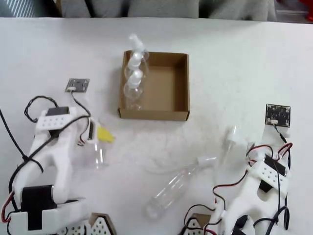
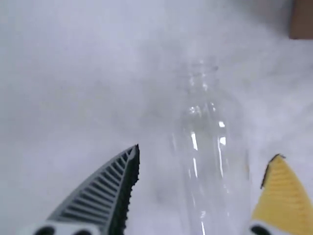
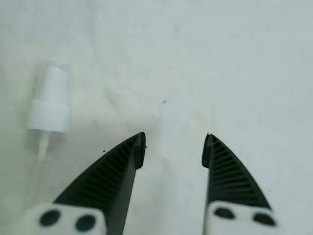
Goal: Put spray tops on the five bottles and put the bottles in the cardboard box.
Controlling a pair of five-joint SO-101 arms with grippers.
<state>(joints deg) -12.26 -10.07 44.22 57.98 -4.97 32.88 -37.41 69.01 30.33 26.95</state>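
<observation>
The cardboard box (image 1: 168,85) sits mid-bench toward the far edge, with 3 spray-topped bottles (image 1: 134,73) standing in a row against its wall on the left arm's side; the rest of its floor shows as open brown cardboard. The left claw (image 2: 205,152) is spread, its grey and yellow fingers on either side of an uncapped clear bottle (image 2: 210,161) that lies on its side on the white bench (image 1: 234,58). A gap shows on the grey finger's side. Nearer the front edge, between the 2 arms, 1 more bottle (image 1: 171,191) lies on its side, neck toward the right arm, with a white top at its neck end (whether it is screwed on I cannot tell). The right claw (image 3: 173,144) hangs spread over bare bench, pinching nothing, and a loose spray top (image 3: 49,105) with its dip tube lies just beside 1 finger.
</observation>
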